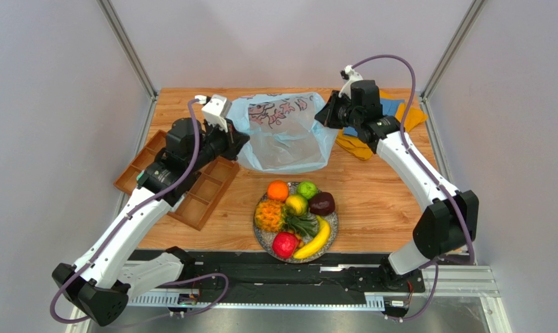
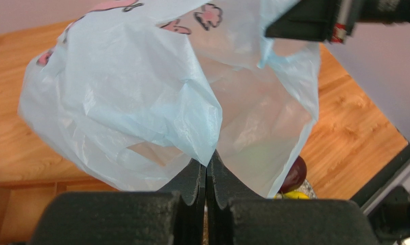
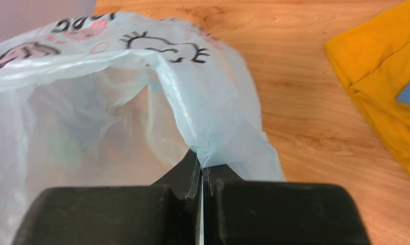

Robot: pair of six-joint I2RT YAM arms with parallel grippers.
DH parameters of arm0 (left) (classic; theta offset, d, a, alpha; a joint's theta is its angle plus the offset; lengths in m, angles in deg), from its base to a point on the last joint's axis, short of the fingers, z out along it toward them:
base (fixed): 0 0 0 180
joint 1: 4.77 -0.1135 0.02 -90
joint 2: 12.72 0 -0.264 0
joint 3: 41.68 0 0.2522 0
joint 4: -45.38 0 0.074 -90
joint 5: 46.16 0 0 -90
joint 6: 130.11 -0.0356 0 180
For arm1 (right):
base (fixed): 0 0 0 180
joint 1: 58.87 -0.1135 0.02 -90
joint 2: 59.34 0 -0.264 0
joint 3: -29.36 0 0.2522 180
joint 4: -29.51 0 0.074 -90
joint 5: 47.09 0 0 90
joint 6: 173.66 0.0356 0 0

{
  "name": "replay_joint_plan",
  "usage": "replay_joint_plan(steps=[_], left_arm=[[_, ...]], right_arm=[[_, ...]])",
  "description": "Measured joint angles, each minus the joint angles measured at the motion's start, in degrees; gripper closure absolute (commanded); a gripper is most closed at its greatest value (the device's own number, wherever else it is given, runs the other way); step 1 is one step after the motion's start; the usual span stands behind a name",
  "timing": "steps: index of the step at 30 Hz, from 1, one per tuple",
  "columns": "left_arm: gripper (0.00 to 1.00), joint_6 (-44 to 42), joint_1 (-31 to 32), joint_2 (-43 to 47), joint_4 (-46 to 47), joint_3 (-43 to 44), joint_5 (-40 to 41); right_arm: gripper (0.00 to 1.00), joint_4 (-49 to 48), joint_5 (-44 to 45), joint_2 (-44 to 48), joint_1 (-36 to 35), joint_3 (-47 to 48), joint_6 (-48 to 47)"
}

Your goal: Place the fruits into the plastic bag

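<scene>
— What are your jaws shut on?
— Thin film. The plastic bag [image 2: 140, 92] is pale blue, translucent and crinkled, with a soft sheen. My left gripper [image 2: 207, 166] is matt black, grainy plastic, and my right gripper [image 3: 201, 166] looks the same.
— And under the bag?
— A wooden table [image 3: 304, 102], smooth, with visible grain and a satin finish. To the right of the bag lies yellow cloth [image 3: 380, 66], matt fabric.
— Nearer than the bag?
— A speckled grey plate [image 1: 262, 244], smooth, with fruits [image 1: 297, 205] of slightly glossy plastic. The dark maroon fruit [image 2: 295, 173] shines. To the left of the bag there is a matt brown tray [image 1: 212, 184].
</scene>
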Motion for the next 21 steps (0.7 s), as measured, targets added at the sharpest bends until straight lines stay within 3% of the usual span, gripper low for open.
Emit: replay_joint_plan(steps=[3, 6, 9, 10, 13, 21], left_arm=[[1.00, -3.7, 0.0, -1.3, -1.5, 3.4, -5.0], [1.00, -6.1, -0.2, -4.9, -1.7, 4.6, -9.1], [1.00, -6.4, -1.2, -8.7, -2.8, 4.4, -11.4], [1.00, -6.4, -1.8, -9.5, -3.0, 4.2, -11.8], [1.00, -6.0, -3.7, -10.7, -3.8, 3.0, -12.7], [1.00, -3.8, -4.7, -11.0, -4.0, 2.5, -15.2]], right_arm=[[1.00, 0.4, 1.6, -4.0, 0.3, 4.6, -1.1], [0.92, 1.1, 3.0, -8.0, -0.1, 7.8, -1.8], [0.70, 2.4, 4.2, -10.8, -0.3, 9.2, -2.1], [0.54, 2.9, 4.2, -11.4, -0.3, 9.4, -2.3], [0.33, 4.0, 4.0, -12.0, -0.3, 9.5, -3.0], [0.22, 5.5, 1.7, -11.1, -0.3, 10.3, -3.9]])
